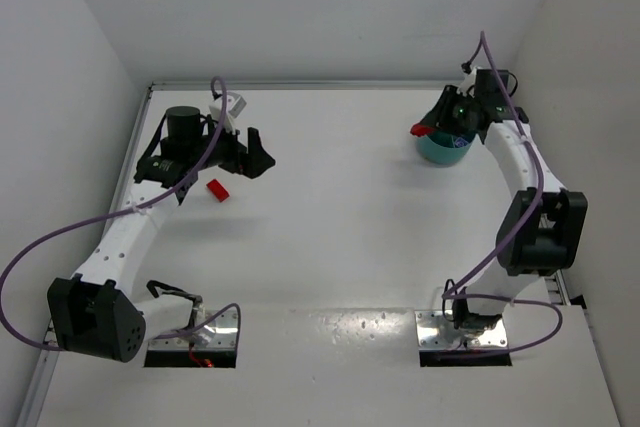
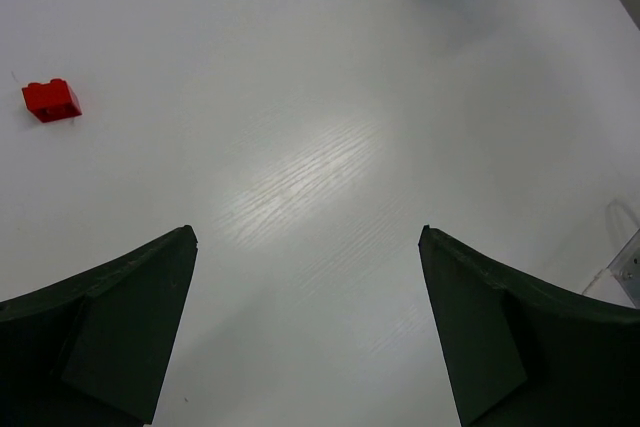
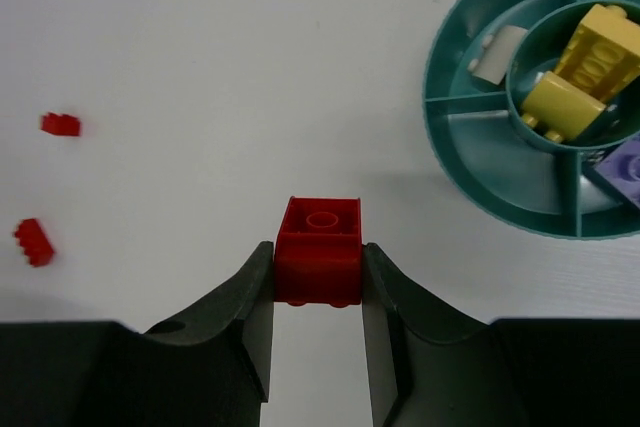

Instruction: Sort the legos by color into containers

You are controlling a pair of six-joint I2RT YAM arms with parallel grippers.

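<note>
**A:** What is the right pincer [image 3: 317, 259] doing?

**B:** It is pinching a red brick [image 3: 320, 235] by two smooth opposite sides. A moulded ring shows on the face turned to the camera, and there are studs along the brick's lower edge.

**A:** And the container?

**B:** The teal tub [image 3: 490, 152] sits at 2 o'clock from that brick, close to it but apart. It is round, glossy plastic, with a central cup and thin walls that split the outer ring into wedges. Yellow bricks [image 3: 585, 72] lie in the cup. A white brick [image 3: 497, 57] lies in the wedge at 10 o'clock, and a purple brick [image 3: 625, 169] in the one at 4 o'clock.

**A:** What about the left pincer [image 2: 307, 237]?

**B:** It is spread wide, with nothing between its dark, matte fingers. A loose red brick [image 2: 51, 100] lies on the surface at 10 o'clock in its wrist view.

**A:** Any others?

**B:** The right wrist view shows two small red bricks [image 3: 60, 124] at 9 o'clock, well apart from the tub. I cannot tell whether one of them is that same loose brick.

**A:** And the setting?

**B:** The surface [image 2: 330, 97] is white and shiny, with a faint wood grain in the glare. Plain white walls [image 1: 330, 7] stand around it, and purple cables [image 1: 40, 247] loop off both arms.
</note>
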